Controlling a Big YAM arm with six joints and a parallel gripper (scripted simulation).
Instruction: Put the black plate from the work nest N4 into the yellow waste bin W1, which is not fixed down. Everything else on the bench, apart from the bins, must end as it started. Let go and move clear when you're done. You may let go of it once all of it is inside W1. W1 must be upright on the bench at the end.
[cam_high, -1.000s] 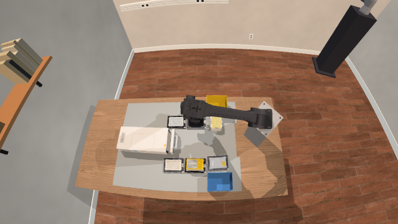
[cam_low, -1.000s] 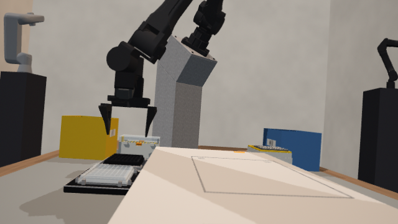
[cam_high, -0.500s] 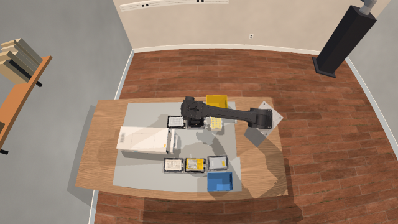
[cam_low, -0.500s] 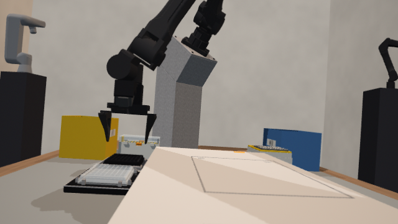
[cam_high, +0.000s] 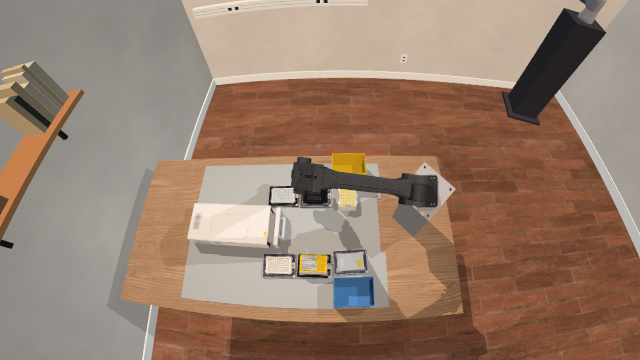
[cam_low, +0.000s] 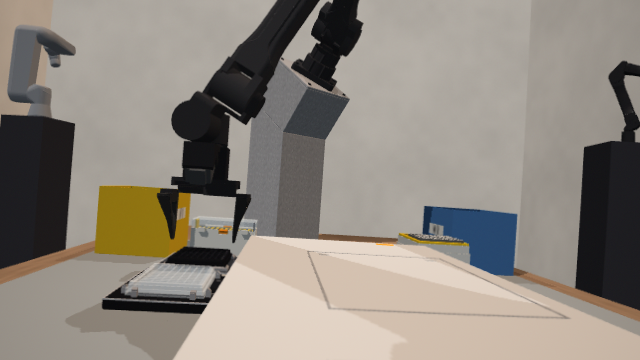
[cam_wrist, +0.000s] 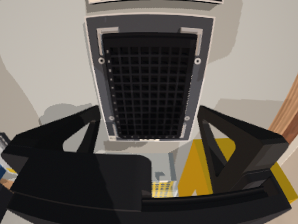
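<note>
The black plate (cam_low: 199, 256) (cam_wrist: 148, 87) lay flat in its dark nest (cam_wrist: 204, 75), inside the corner brackets. Above it hovered the gripper (cam_low: 204, 240) (cam_wrist: 149, 110), pointing down, its fingers wide apart with nothing between them. A clear plate (cam_high: 283, 195) (cam_low: 170, 281) sat beside the black one. The yellow bin (cam_high: 349, 163) (cam_low: 131, 221) (cam_wrist: 192, 172) stood upright nearby; the blue bin (cam_high: 353, 291) (cam_low: 487, 242) stood well apart, across the bench (cam_high: 165, 185).

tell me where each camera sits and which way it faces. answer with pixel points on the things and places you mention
Top: high above the bench, looking down; the arm (cam_high: 362, 182) crosses it.
Exterior: low behind the white machine (cam_high: 230, 225) (cam_low: 425, 285), facing the arm's pedestal; arm and gripper (cam_low: 204, 241) show.
Wrist: on the arm, looking past both fingers at the black plate (cam_low: 200, 256) (cam_wrist: 147, 87).
Top and exterior share the blue bin (cam_high: 353, 292) (cam_low: 480, 242).
</note>
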